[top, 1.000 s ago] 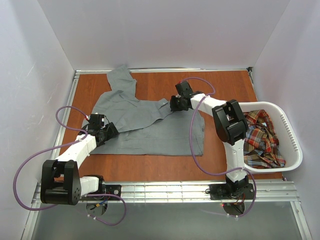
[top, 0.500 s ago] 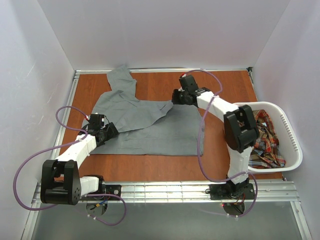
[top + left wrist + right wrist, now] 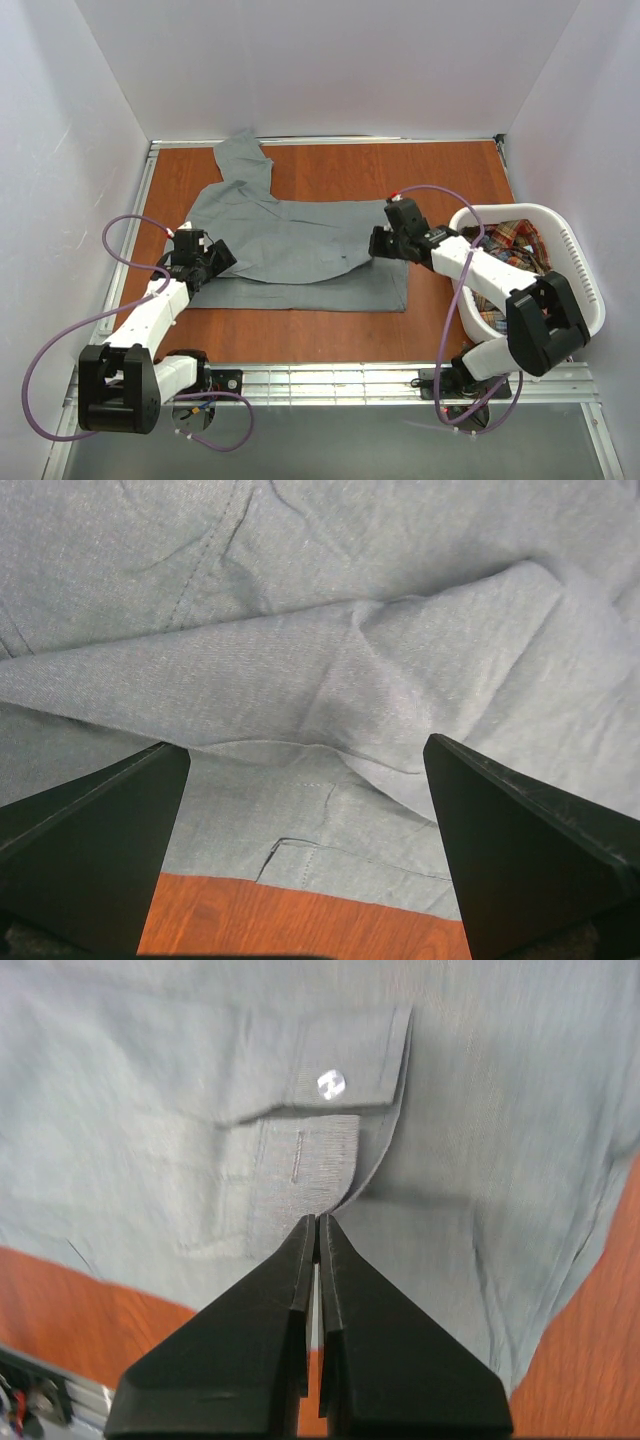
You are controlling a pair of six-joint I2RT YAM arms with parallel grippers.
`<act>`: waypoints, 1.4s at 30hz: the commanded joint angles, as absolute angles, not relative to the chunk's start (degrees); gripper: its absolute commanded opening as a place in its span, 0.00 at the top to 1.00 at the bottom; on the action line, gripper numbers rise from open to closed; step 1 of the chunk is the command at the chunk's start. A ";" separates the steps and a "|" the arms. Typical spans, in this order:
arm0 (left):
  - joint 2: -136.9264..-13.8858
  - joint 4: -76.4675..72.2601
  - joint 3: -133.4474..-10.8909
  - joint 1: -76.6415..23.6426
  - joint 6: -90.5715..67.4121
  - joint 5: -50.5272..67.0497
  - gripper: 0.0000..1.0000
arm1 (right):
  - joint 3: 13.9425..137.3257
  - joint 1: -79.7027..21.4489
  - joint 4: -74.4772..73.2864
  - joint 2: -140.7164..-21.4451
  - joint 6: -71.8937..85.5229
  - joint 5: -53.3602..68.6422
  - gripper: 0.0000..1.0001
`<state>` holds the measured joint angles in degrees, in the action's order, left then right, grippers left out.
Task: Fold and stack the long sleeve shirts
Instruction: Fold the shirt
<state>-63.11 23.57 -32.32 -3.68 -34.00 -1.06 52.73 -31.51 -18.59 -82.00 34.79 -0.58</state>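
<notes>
Grey shirt point(image 3: 300, 250) edge (buttoned) in right gripper point(image 3: 316, 1228).

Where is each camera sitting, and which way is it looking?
Top camera: high up behind the robot, looking down at the table, grey shirt and basket; the left arm and right arm show.
Left wrist camera: on the left arm, looking past its open left fingers at the grey shirt's folds.
Right wrist camera: on the right arm, looking past its shut right fingers, which pinch the grey shirt's edge near a button.
Shared: all three see the grey shirt on the table.
</notes>
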 commanded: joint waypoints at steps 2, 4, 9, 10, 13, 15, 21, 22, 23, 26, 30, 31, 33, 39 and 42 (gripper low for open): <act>-62.31 22.15 -31.73 -3.52 -34.72 -0.70 0.10 | 47.65 -35.59 -17.49 -77.70 39.54 -2.37 0.99; -63.19 22.50 -31.99 -3.52 -34.98 -1.49 0.10 | 45.36 -37.43 -16.96 -77.08 40.69 -3.51 0.99; -64.60 24.60 -32.61 -3.52 -36.03 -4.65 0.10 | 43.60 -40.07 -16.87 -76.03 43.50 -6.32 0.99; -64.77 25.04 -32.69 -3.52 -36.38 -5.35 0.12 | 43.51 -40.25 -16.87 -75.50 43.51 -6.85 0.99; -64.69 26.28 -32.87 -3.52 -37.70 -8.08 0.19 | 43.68 -41.31 -18.80 -74.45 42.98 -11.68 0.99; -64.69 26.54 -32.78 -3.43 -38.32 -8.61 0.27 | 43.24 -41.31 -19.25 -74.01 41.76 -13.88 0.99; -66.71 25.40 -33.48 -2.29 -40.78 -6.25 0.35 | 39.38 -41.40 -18.02 -74.00 41.84 -16.26 0.99; -67.06 25.23 -33.66 -2.29 -41.13 -5.98 0.35 | 38.85 -41.40 -17.76 -74.09 41.75 -16.43 0.99; -67.32 24.79 -33.75 -2.29 -41.57 -5.72 0.36 | 38.06 -41.40 -17.32 -74.27 41.75 -16.44 0.99; -67.41 23.82 -33.75 -2.20 -43.15 -5.54 0.40 | 37.53 -41.40 -16.17 -75.14 41.66 -15.56 0.99; -68.20 23.12 -33.75 -1.58 -45.08 -5.71 0.54 | 38.23 -41.31 -16.08 -75.67 41.22 -15.12 0.99; -68.55 23.03 -33.92 -1.50 -45.26 -6.23 0.63 | 38.41 -41.40 -16.26 -75.59 41.13 -14.94 0.99; -69.34 23.29 -34.54 -1.06 -45.26 -6.76 0.71 | 38.76 -41.40 -17.22 -74.80 41.66 -14.42 0.99; -68.91 24.61 -35.51 -0.44 -45.26 -9.66 0.89 | 37.97 -41.31 -20.04 -71.81 43.68 -14.41 0.99; -69.43 25.75 -35.60 -0.18 -45.96 -10.63 0.87 | 37.09 -41.31 -20.56 -72.15 44.47 -13.45 0.98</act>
